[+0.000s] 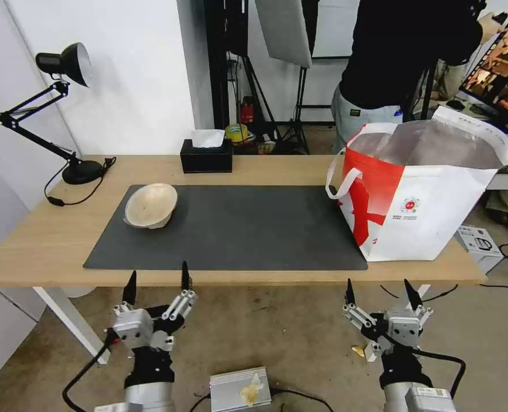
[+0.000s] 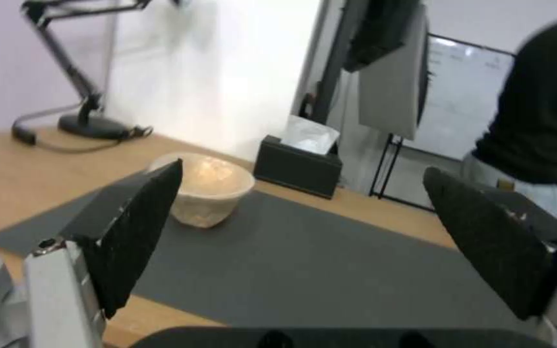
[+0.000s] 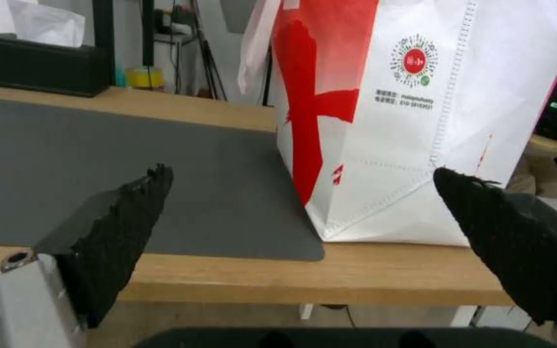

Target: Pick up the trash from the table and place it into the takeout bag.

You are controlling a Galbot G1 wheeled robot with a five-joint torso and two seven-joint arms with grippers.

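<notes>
Beige bowl (image 1: 150, 205), shallow and round, tilts on smooth grey mat (image 1: 231, 229).

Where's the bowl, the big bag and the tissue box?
bowl (image 1: 149, 204), head view, on its pale inside.
bag (image 1: 437, 212), head view, on its white front.
tissue box (image 1: 206, 158), head view, on its black front.

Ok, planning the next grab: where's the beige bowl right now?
In the head view the beige bowl sits tilted on the dark mat's left end, nearest the left gripper, between lamp base and tissue box.
</notes>
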